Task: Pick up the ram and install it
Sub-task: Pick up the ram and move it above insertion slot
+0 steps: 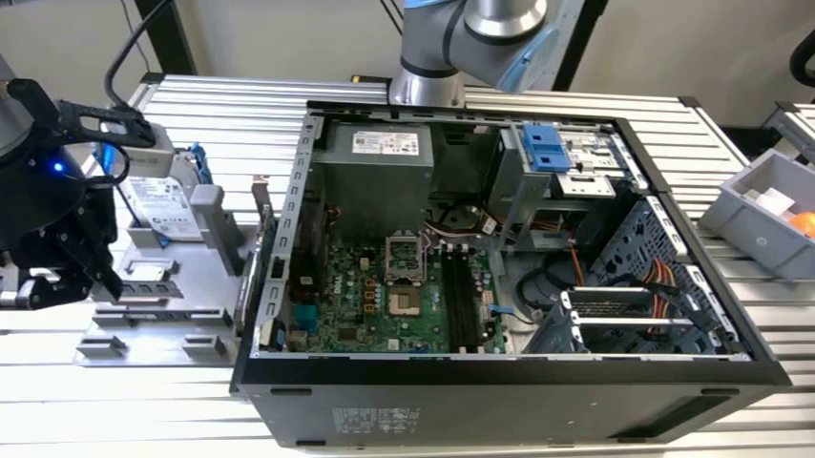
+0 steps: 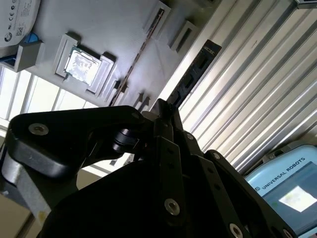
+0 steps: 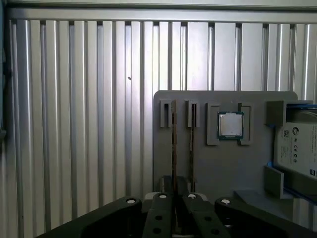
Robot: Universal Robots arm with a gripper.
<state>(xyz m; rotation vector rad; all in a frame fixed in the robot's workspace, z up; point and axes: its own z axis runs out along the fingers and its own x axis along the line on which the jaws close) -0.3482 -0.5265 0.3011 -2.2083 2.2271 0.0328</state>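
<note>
ops: End effector (image 3: 177,197) is right up against both wrist cams, black links in front. Fingers narrow, pinched on the near end of the ram (image 3: 173,144).

lead: Where's the ram sitting?

ops: On edge, lifted clear of the outermost slot of the tray (image 3: 230,171), running straight away from the fingers. In the second wrist view I see the ram (image 2: 194,74) dark face on, sticking out from the fingertips over the tray's edge and the ribbed surface (image 3: 74,124). It's clear of the slot, not seated in it.

lead: Neighbours?

ops: Just beside it, parallel, a second stick (image 3: 191,144) in the next slot. Past that the CPU (image 3: 230,124) in its pocket, then the drive (image 3: 297,148) at the tray's other side.

lead: And the case?

ops: On the exterior view's right of the tray, the case (image 1: 510,401) lies open with the board (image 1: 382,296) facing up, well apart from the end effector. Behind it, the arm base (image 1: 427,86).
</note>
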